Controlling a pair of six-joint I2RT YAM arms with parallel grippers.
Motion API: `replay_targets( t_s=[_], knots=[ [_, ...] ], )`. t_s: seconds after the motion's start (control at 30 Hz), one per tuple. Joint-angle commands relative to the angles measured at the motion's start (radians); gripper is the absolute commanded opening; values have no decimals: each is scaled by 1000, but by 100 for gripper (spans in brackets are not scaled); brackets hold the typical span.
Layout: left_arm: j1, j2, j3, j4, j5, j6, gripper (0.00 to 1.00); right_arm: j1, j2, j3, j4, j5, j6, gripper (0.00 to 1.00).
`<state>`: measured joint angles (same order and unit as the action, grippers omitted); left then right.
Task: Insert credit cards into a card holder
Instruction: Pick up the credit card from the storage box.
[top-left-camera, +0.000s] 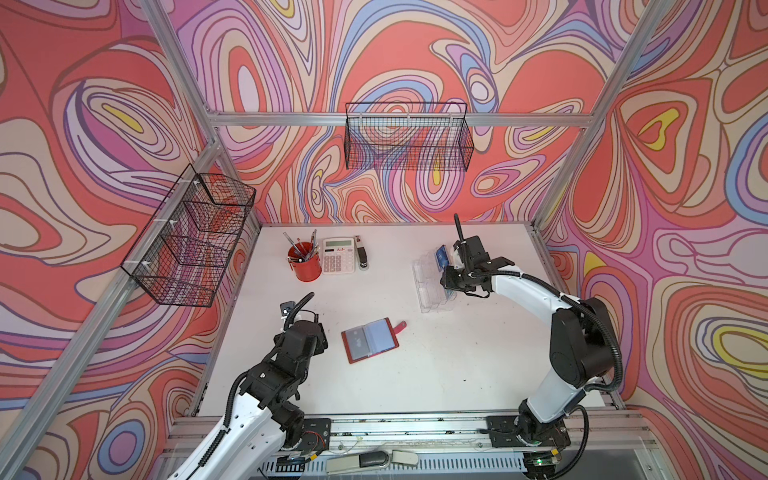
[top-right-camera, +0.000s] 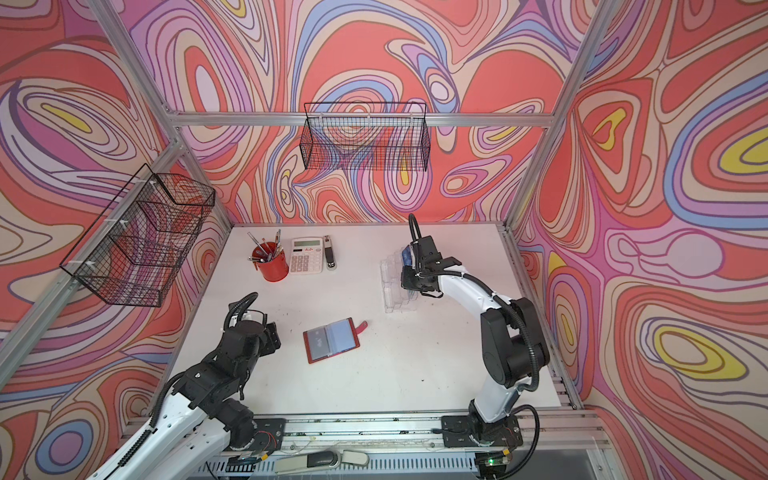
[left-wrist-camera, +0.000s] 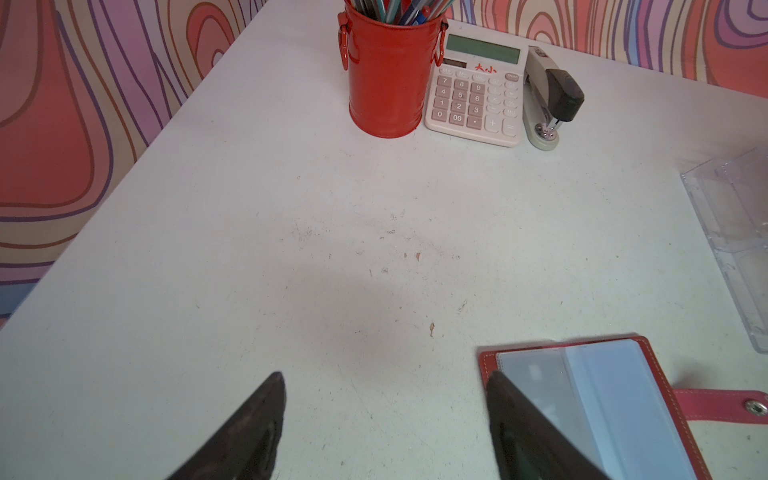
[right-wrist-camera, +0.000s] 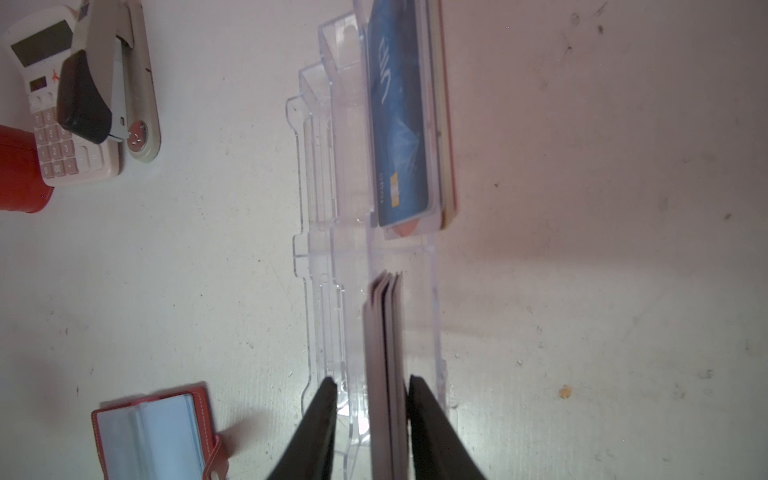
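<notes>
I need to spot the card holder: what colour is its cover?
Red, with pale stitching; the card holder shows best in the left wrist view.

Bright, even light, soft shadows; top views bow at edges; right claw (right-wrist-camera: 372, 380) seemingly blurred.

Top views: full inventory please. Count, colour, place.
card holder: 1, red, open flat, table centre
credit cards: several, front one blue, upright in stand, two groups
stand: 1, clear, table's right side
pen pot: 1, red, far left, holds pens
calculator: 1, white, beside pot
stapler: 1, grey-black, beside calculator
wire baskets: 2, black, back and left walls
table: 1, white
left gripper: open, beside card holder
right gripper: open around near cards
</notes>
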<state>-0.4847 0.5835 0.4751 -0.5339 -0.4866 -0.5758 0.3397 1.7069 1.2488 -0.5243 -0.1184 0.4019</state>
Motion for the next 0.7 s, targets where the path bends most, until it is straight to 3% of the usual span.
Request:
replay_targets(
  t_s=[0.0,0.5,0.67],
  knots=[
    [1,0,9,5,-1,7,78,-5,-52,-7,8,7,-6,31],
    [1,-1,8,4,-1,5,78,-6,-84,-18,6,43,-7,29],
    [0,-1,8,4,0,6,78,-5,-98,-21,1,64,-8,24]
  ],
)
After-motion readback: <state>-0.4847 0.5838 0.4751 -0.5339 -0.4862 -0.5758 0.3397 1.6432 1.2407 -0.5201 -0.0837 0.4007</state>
